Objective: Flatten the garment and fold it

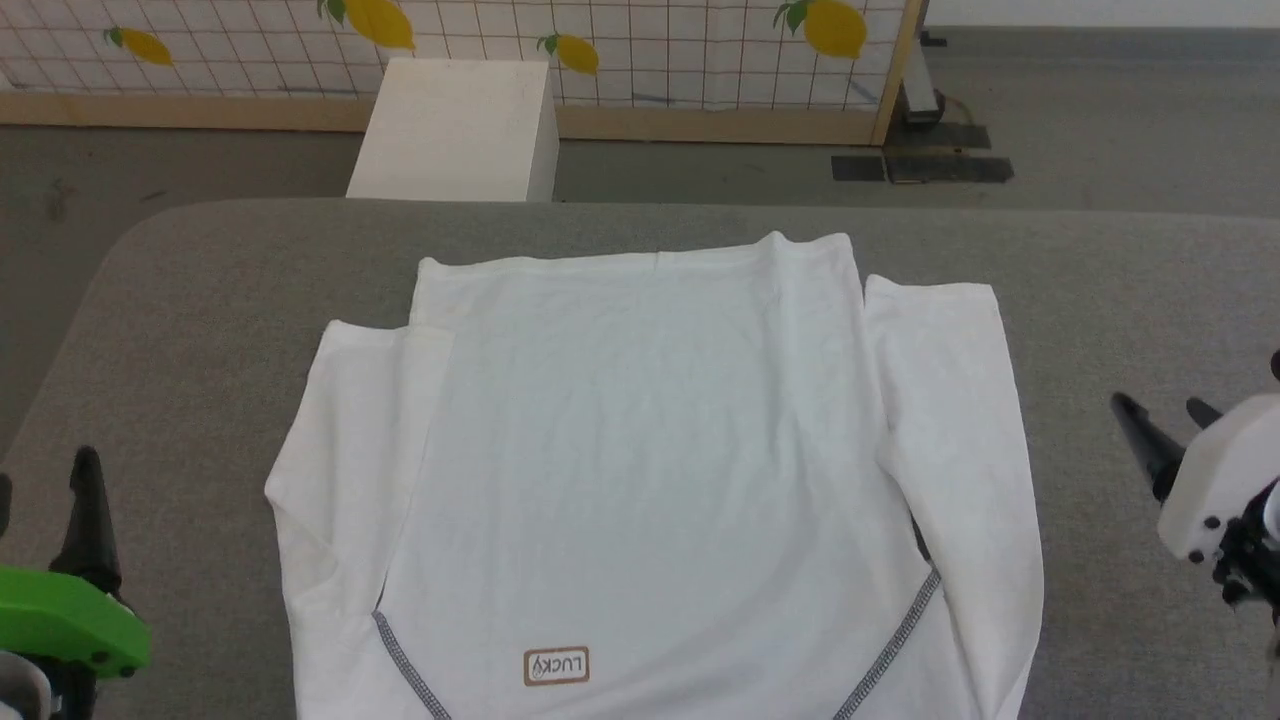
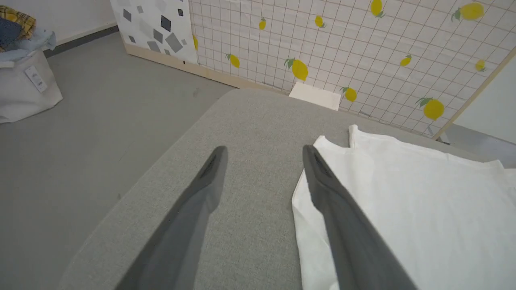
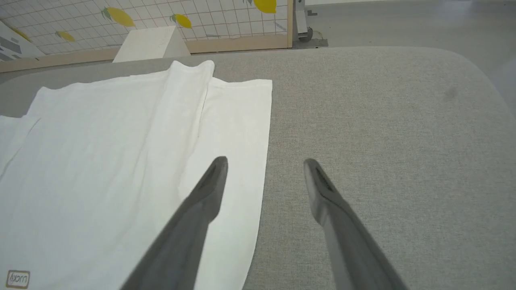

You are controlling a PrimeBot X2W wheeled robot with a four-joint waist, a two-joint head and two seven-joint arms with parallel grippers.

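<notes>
Grey table (image 1: 200,300) — garment (image 1: 650,450) flat; left gripper (image 2: 264,148), right gripper (image 3: 265,160) fingers parted.

Head view looks down on the table (image 1: 200,300); both wrist views skim low across it, sharing the garment (image 1: 650,450).

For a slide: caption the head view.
White long-sleeved shirt flat on grey table; left gripper and right gripper open alongside.

Grey floor (image 1: 1100,120), lemon-print grid screen (image 1: 650,50), white box (image 1: 455,130), grey padded table (image 1: 200,290)
</notes>
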